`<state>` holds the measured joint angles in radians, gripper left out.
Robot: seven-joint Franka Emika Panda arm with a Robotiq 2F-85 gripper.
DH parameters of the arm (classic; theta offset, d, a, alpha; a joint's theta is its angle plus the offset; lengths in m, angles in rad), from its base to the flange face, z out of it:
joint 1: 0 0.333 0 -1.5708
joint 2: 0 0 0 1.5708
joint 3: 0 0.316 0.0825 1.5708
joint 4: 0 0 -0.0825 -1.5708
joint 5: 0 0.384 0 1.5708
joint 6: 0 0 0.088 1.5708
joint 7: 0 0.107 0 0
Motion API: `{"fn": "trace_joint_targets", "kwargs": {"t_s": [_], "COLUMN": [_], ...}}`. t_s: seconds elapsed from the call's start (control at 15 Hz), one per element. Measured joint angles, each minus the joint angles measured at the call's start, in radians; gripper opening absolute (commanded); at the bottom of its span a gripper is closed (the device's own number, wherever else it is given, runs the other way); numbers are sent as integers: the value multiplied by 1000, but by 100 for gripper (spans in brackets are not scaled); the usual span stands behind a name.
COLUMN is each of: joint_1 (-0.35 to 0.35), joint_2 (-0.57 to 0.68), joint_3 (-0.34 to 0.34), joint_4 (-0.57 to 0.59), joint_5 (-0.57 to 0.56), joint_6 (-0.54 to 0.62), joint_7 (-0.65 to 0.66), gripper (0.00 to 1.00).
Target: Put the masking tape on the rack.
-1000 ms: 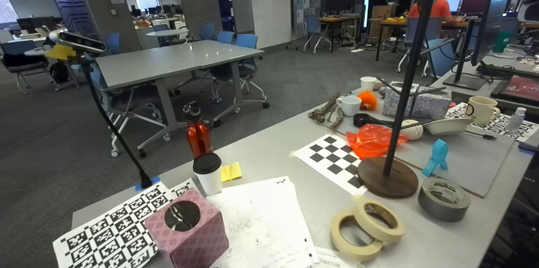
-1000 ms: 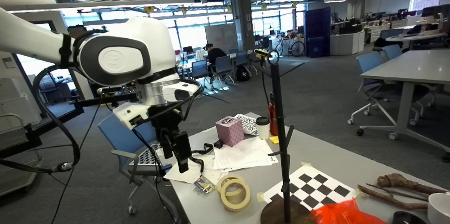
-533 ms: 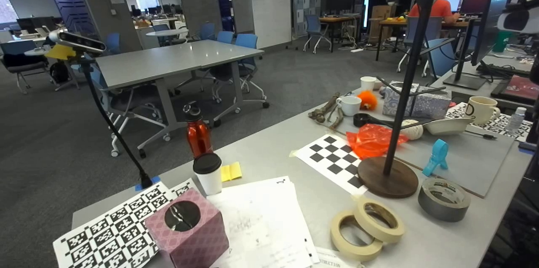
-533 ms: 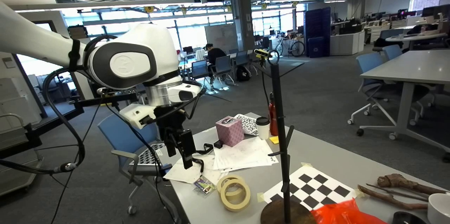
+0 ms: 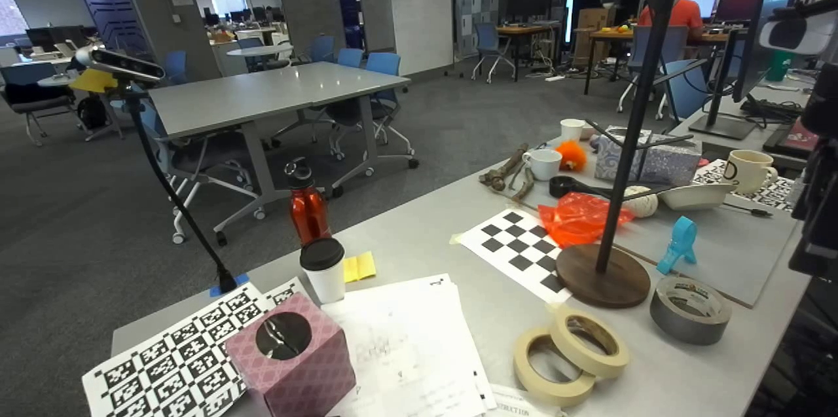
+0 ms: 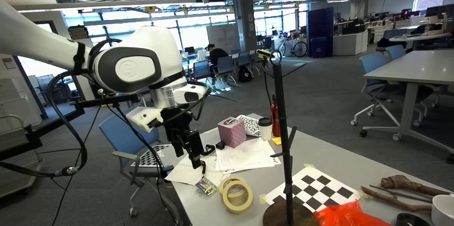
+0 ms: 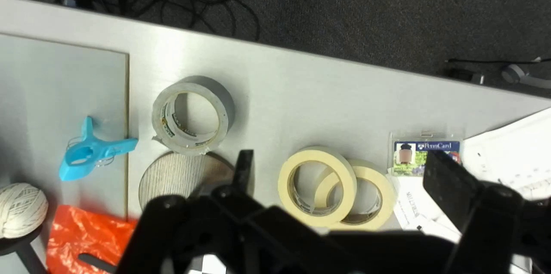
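The hand [image 7: 340,162], fingers spread, hangs above the desk [image 7: 275,106]. Beneath it, between the fingers in the wrist view, lie two overlapping rolls of masking tape [image 7: 349,183], the upper partly covering the lower. Right of the hand in an exterior view, the rack [image 6: 283,130] has its base cropped; in the wrist view its pole is probably masked by the hand. Beyond the hand, a lid [image 6: 265,122] conceals the interior of a paper cup [image 6: 265,133]; the contents of a tissue box [image 6: 231,133] are indistinct.
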<state>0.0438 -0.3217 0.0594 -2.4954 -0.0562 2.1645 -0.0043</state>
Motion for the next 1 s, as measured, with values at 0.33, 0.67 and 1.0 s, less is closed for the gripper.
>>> {"fn": "trace_joint_targets", "kwargs": {"t_s": [0.33,0.67,1.0], "joint_1": [0,14,31], "joint_2": [97,225,347], "joint_3": [1,14,33], "joint_4": [2,25,88], "joint_5": [-16,-14,-12], "joint_6": [166,257,300], "joint_7": [-7,-10,-10], "gripper": [100,100,100]}}
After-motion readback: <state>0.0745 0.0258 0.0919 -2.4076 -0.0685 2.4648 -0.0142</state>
